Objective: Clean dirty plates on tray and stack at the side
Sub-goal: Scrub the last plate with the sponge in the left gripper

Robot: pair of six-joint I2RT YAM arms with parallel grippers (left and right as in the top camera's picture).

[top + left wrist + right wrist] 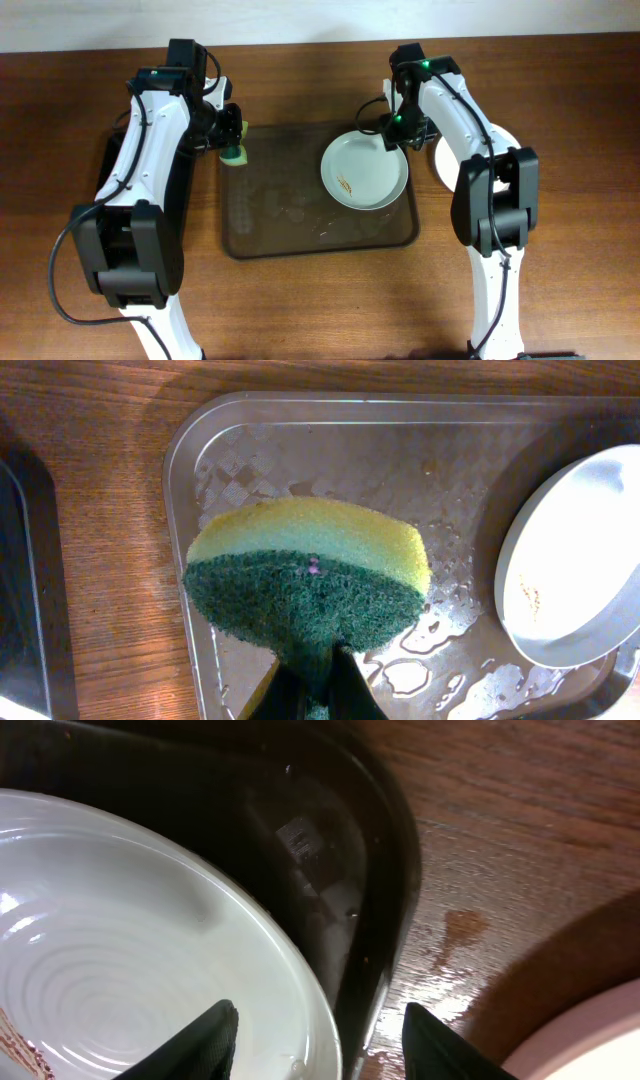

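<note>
One pale plate (363, 172) with an orange-brown smear lies at the right end of the brown tray (262, 225). My right gripper (396, 132) is open at the plate's far right rim; in the right wrist view one finger is over the plate (120, 960) and the other outside the tray rim (395, 870), straddling the edge (315, 1040). More plates (445, 155) lie stacked right of the tray, mostly hidden by the arm. My left gripper (232, 135) is shut on a yellow-green sponge (305, 575) above the tray's far left corner (200, 450).
A narrow black tray (108, 160) lies left of the brown tray, under my left arm. Water puddles (420, 675) and crumbs sit on the brown tray floor. Wooden table (330, 300) surrounds everything.
</note>
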